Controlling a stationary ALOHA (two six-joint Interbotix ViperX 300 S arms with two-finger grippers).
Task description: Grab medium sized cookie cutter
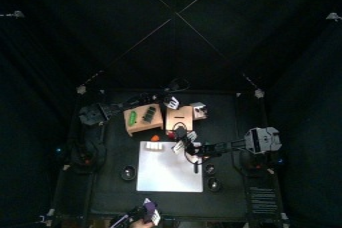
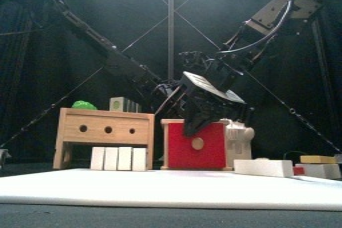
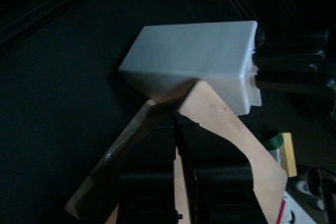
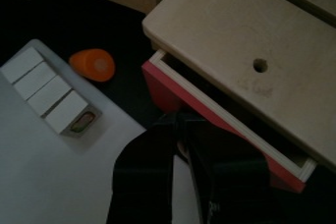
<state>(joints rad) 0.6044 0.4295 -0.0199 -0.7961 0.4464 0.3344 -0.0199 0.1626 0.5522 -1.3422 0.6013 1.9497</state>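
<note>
We are holding the left gripper [image 3: 182,90] with its tan-faced jaws clamped on the edge of a pale wooden box with a red front. We are holding the right gripper [image 4: 178,135] with its jaws part shut on the red front of the same box [image 4: 217,105], topped by a pale wooden slotted lid [image 4: 250,31]. We cannot tell where the medium cookie cutter is. A small orange round piece [image 4: 92,63] is lying on the black table [image 4: 132,41], near a row of white blocks [image 4: 46,90] on a white sheet [image 4: 53,159].
</note>
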